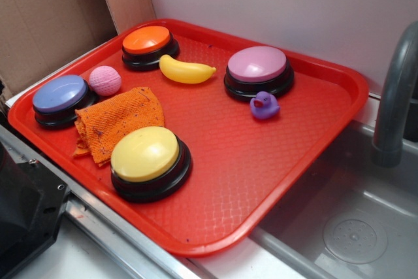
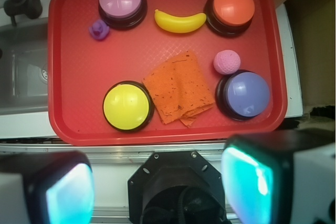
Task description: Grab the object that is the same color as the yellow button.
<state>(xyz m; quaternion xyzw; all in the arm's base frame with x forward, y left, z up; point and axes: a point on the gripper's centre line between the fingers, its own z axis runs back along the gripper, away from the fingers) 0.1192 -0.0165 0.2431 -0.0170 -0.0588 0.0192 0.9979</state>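
Well, the gripper (image 2: 157,192) hangs off the near edge of the red tray (image 2: 63,129), its two fingers (image 2: 247,182) spread wide apart with nothing between them. Nearest it sits the yellow button (image 2: 126,106), touching the crumpled orange cloth (image 2: 179,88). The banana (image 2: 180,21) lies on the far side, between the pink-topped button (image 2: 121,1) and the orange-topped button (image 2: 231,8), close to both. I reckon that tight gap is the trouble: wide fingers could knock either button, or the smooth curved banana could squirt away. Stopping short on the yellow button itself is another risk.
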